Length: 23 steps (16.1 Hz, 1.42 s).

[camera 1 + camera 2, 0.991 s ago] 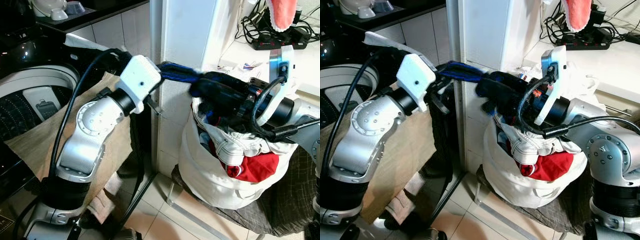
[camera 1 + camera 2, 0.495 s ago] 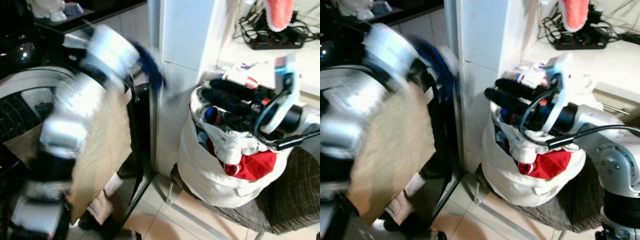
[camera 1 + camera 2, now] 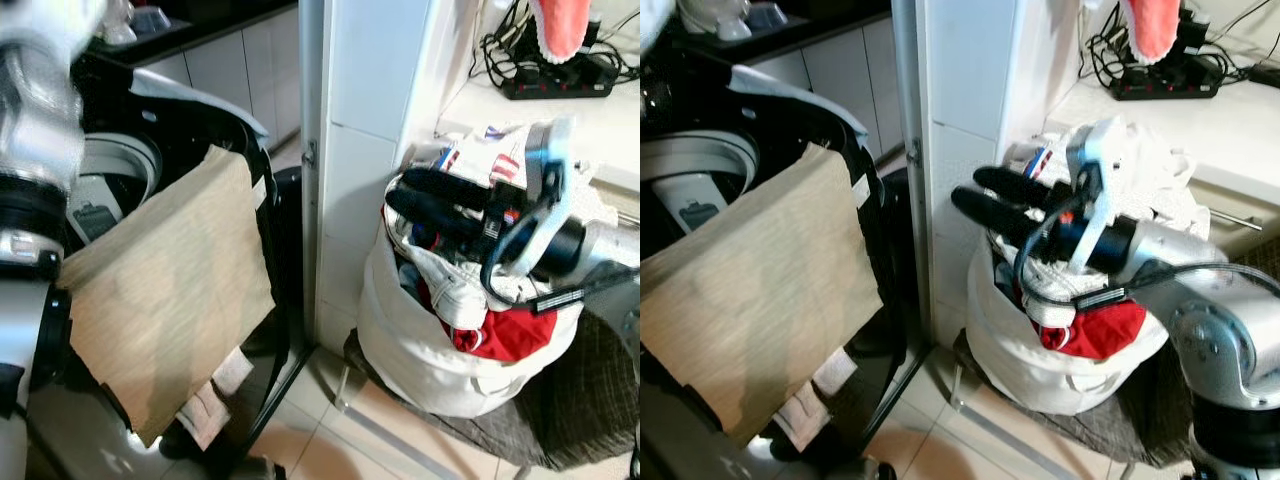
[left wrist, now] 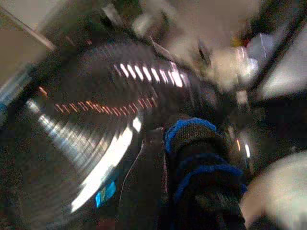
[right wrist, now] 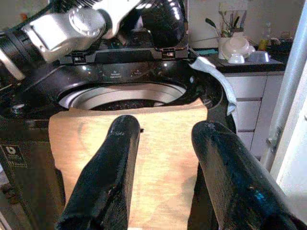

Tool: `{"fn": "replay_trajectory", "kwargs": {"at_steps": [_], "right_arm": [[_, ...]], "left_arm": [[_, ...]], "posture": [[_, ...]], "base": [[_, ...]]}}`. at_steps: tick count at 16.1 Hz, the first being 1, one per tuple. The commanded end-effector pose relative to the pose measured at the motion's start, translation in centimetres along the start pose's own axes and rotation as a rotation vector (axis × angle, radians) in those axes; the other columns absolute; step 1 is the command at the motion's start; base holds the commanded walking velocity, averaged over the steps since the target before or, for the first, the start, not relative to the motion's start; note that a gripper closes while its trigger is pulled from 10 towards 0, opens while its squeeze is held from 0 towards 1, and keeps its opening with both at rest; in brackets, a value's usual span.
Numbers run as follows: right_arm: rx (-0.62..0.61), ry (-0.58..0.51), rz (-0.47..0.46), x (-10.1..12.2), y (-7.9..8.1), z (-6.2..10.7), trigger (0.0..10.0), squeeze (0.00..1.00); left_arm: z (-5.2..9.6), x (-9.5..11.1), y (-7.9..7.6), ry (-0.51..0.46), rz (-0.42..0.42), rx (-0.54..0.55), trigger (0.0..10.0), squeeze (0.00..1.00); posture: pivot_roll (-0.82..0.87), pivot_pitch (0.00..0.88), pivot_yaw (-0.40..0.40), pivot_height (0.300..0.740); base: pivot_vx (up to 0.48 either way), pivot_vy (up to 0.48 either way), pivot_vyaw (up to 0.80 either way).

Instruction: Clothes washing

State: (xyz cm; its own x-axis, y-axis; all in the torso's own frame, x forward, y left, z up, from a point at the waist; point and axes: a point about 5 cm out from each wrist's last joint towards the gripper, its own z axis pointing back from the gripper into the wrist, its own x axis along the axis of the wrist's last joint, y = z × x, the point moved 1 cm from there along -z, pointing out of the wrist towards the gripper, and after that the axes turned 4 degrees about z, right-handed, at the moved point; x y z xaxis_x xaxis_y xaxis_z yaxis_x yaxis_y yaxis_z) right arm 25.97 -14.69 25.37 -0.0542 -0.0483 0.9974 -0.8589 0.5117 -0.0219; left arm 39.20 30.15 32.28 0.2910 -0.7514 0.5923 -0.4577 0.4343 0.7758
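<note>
Now the left end effector (image 4: 201, 191), pinching a blue-black garment (image 4: 196, 153), hangs over the washer drum (image 4: 72, 143), release looks next, while the right end effector (image 3: 425, 200) waits spread above the laundry bag (image 3: 420, 340).

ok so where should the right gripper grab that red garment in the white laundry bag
Judging by its pose, grip the bunched red fold bulging over the white laundry bag rim on the near side. Come from above, angled slightly from the front: white clothes lie over its upper part, so only that lower fold is exposed. The right gripper hovers open above the bag, empty.
</note>
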Motion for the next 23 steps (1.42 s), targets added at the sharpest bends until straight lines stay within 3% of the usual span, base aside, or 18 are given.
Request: {"fn": "replay_trajectory", "kwargs": {"at_steps": [1, 2, 4, 5, 6, 10, 19, 21, 23], "right_arm": [[0.004, -0.003, 0.011, 0.3, 0.3, 0.1, 10.0, 0.0], [-0.001, 0.001, 0.006, 0.2, 0.3, 0.2, 10.0, 0.0], [0.001, 0.005, 0.005, 0.2, 0.4, 0.2, 10.0, 0.0], [0.001, 0.005, 0.005, 0.2, 0.4, 0.2, 10.0, 0.0], [0.001, 0.006, 0.004, 0.2, 0.4, 0.2, 10.0, 0.0], [0.0, 0.007, 0.001, 0.2, 0.3, 0.1, 10.0, 0.0], [0.008, 0.01, -0.006, 0.0, 0.3, 0.1, 10.0, 0.0], [0.011, 0.018, -0.009, -0.1, 0.4, 0.1, 10.0, 0.0], [0.012, 0.02, -0.009, -0.1, 0.4, 0.1, 10.0, 0.0]], "left_arm": [[-0.3, 0.0, 1.2, 0.003, -0.069, 0.06, 3.2, 0.0], [-0.5, -0.3, 1.1, 0.027, -0.089, 0.058, 10.0, 0.0], [-0.7, -0.9, 0.7, 0.075, -0.016, 0.023, 10.0, 0.0], [-0.8, -1.0, 0.6, 0.081, 0.021, 0.013, 10.0, 1.0], [-0.8, -1.2, 0.5, 0.084, 0.067, -0.008, 10.0, 1.0], [-1.2, -2.5, 0.8, 0.107, 0.077, -0.016, 10.0, 1.0], [-1.4, -3.4, 0.7, 0.104, 0.098, -0.038, 10.0, 1.0], [-0.9, -4.7, -1.4, 0.178, 0.068, -0.207, 10.0, 1.0], [-0.5, -5.3, -2.7, 0.211, 0.145, -0.266, 10.0, 1.0]], "posture": [[-0.04, 0.0, 0.049, 0.74], [-0.04, 0.0, 0.05, 0.74], [-0.04, 0.0, 0.05, 0.74], [-0.04, 0.0, 0.05, 0.74], [-0.04, 0.0, 0.048, 0.74], [-0.04, 0.0, 0.049, 0.74], [-0.03, 0.0, 0.047, 0.74], [-0.03, 0.0, 0.05, 0.74], [-0.03, 0.0, 0.051, 0.74]], "base": [[0.0, 0.0, 0.0], [0.0, 0.0, 0.0], [0.0, 0.0, 0.0], [0.0, 0.0, 0.0], [0.0, 0.0, 0.0], [0.0, 0.0, 0.0], [0.0, 0.0, 0.0], [0.0, 0.0, 0.0], [0.0, 0.0, 0.0]]}}
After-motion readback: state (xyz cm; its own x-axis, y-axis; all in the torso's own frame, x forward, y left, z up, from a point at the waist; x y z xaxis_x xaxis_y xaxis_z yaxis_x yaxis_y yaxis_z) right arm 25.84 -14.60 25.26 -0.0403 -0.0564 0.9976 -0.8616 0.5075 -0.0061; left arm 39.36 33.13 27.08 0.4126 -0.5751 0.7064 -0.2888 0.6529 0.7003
